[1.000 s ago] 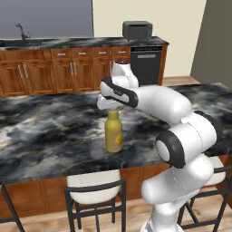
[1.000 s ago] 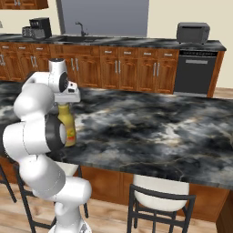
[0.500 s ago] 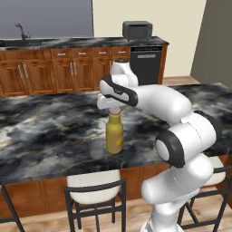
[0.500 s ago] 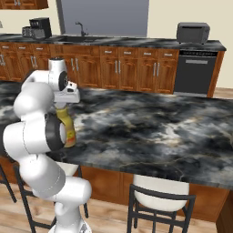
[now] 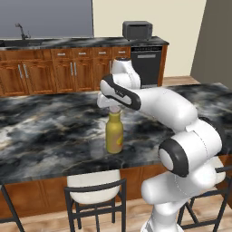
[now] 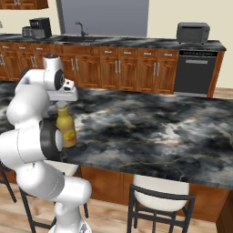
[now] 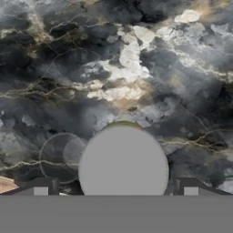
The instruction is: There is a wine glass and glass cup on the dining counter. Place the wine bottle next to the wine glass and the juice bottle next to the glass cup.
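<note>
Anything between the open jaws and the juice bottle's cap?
Nothing. In the hand view the gripper straddles the juice bottle, jaws apart from it.

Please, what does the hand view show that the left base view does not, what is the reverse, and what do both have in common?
Hand view: a look straight down on the juice bottle, with its white cap toward the camera. The glass cup is a faint ring close beside it. The fingertips of the hand are spread wide on either side of the cap.
Left base view: the bottle's yellow body standing upright, the stool below the counter edge, and the wooden cabinets behind.
Both: the juice bottle, the open hand above it, and the marbled dining counter.
</note>
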